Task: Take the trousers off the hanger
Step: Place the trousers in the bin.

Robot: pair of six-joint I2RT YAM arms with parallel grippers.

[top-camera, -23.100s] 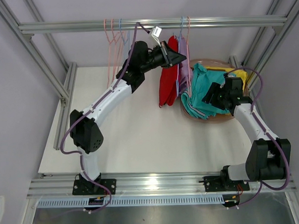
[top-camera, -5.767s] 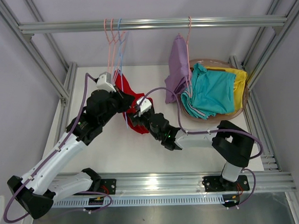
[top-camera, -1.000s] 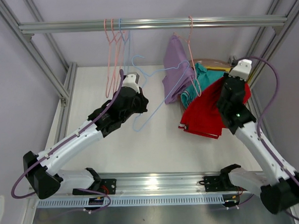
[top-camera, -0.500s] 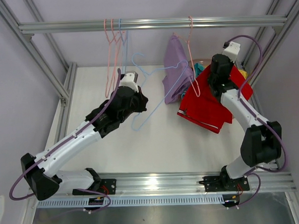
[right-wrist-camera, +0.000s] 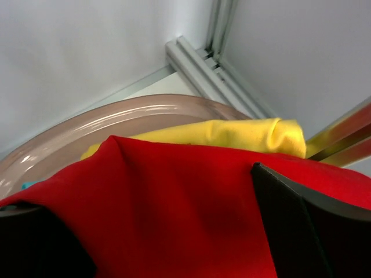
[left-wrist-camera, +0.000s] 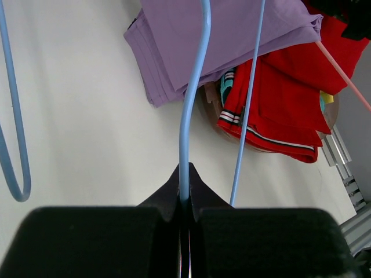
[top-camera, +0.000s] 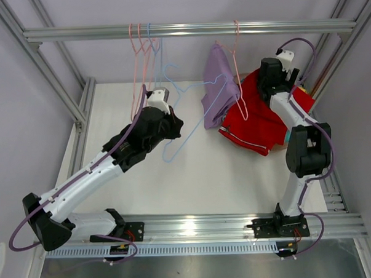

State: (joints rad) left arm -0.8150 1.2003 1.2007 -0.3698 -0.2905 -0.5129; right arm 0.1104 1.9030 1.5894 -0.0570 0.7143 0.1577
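Red cloth trousers (top-camera: 258, 120) draped on pinkish translucent round tub (right-wrist-camera: 116, 124), upper right.
Right gripper (right-wrist-camera: 168, 231) fingers released; one is still under the cloth. Left gripper (left-wrist-camera: 184, 200) clenched on light-blue wire hanger (left-wrist-camera: 194, 87).

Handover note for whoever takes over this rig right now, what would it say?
Left gripper: shut on the empty blue hanger, off the rail.
Right gripper: open, one finger still under the red trousers.
Red trousers lie on the pile in the tub, over the yellow trousers.
Done: red off its hanger.
Left: lavender trousers hang on the pink hanger at the rail.
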